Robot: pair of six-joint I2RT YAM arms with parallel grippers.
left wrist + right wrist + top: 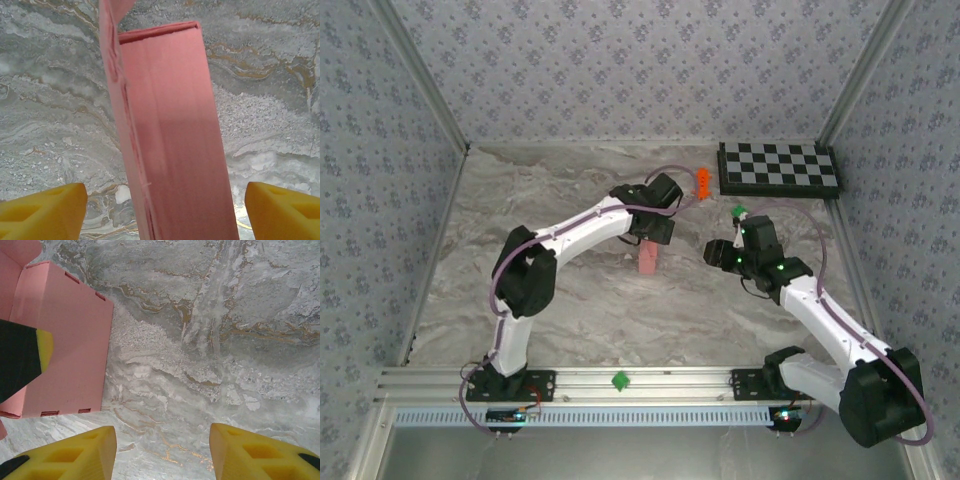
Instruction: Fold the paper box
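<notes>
The paper box (648,262) is pink and folded into a narrow box, standing on edge in the middle of the table. In the left wrist view the paper box (170,135) rises between my left gripper's yellow fingers (45,210), with table showing on both sides of it. The left gripper (165,217) is open and straddles the box from above (656,236). The right gripper (162,452) is open over bare marble, to the right of the box (65,340). A loose flap sticks up at the box's far end (112,10).
A black-and-white checkerboard (780,168) lies at the back right. An orange toy (701,181) and a green toy (739,212) sit near it. Another small green piece (618,380) rests on the front rail. Patterned walls close in the marble table (540,200).
</notes>
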